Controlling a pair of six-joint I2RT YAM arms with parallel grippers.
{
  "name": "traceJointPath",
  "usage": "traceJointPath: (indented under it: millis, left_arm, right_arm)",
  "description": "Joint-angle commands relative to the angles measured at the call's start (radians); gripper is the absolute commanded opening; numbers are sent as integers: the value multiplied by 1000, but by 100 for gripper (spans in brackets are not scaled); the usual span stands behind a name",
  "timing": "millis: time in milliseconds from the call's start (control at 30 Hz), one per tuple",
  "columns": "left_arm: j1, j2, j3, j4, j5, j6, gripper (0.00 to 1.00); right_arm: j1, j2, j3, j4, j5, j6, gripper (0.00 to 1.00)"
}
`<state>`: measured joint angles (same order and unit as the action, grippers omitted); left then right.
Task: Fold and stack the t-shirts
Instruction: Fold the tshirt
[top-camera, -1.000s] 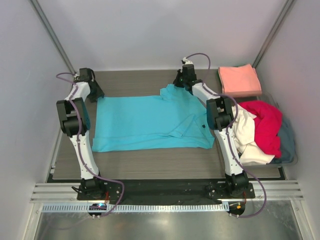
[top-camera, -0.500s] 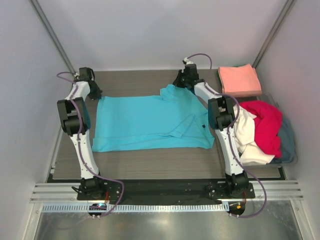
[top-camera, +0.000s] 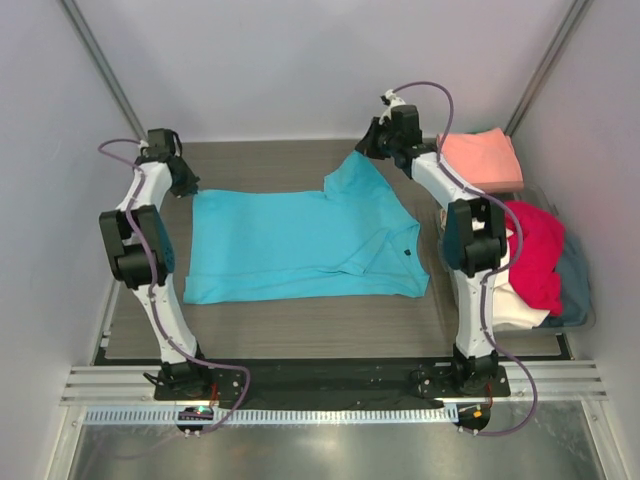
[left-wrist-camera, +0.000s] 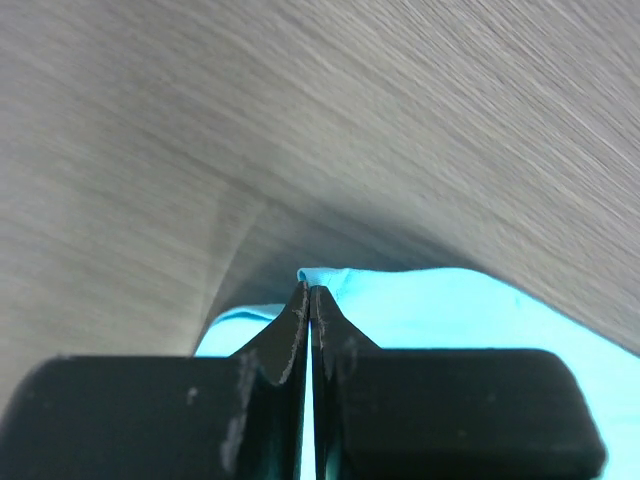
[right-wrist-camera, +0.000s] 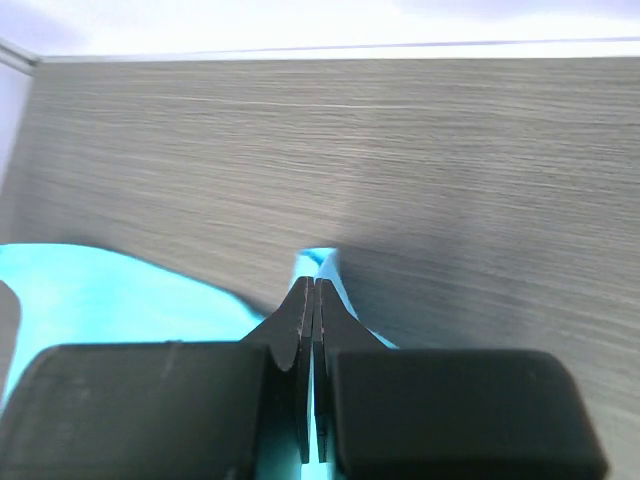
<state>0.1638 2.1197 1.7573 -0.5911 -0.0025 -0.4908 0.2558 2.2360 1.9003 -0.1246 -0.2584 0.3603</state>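
Turquoise shirt (top-camera: 300, 245) is the one in hand: it lies spread wide on the worktop (top-camera: 260, 160), to the left of the pink shirt (top-camera: 478, 160), with a sleeve turned in over the body but no full fold yet.

Both pairs of jaws are pressed fully together on its far edge. The right jaws pinch the far corner nearest the pink shirt, and that corner is raised off the worktop in a peak. The left jaws pinch the far corner furthest from the pink shirt. Each wrist view shows a small tip of turquoise cloth caught between the closed tips, with a shadow under it.

The task looks to be at an early stage. The pink shirt is a neat folded square and seems to be the start of the stack. Just nearer than it, the red shirt (top-camera: 535, 250), cream shirt (top-camera: 510, 305) and grey-blue shirt (top-camera: 575, 275) lie crumpled in a heap, not yet folded. So one shirt appears done, one is gripped for what is probably its first fold, and three are left, plus stacking each on the pink shirt.
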Motion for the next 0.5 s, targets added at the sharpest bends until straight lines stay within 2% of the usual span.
traceJointPath:
  millis: [0, 233, 467]
  left_arm:
    - [5, -118, -64, 40, 13, -8, 0]
    - [5, -193, -146, 51, 36, -19, 0]
    - [37, -291, -295, 91, 30, -11, 0]
  right_arm:
    - [13, -111, -70, 19, -15, -15, 1]
    - [22, -289, -277, 11, 8, -23, 1]
    - [23, -499, -519, 26, 34, -24, 1]
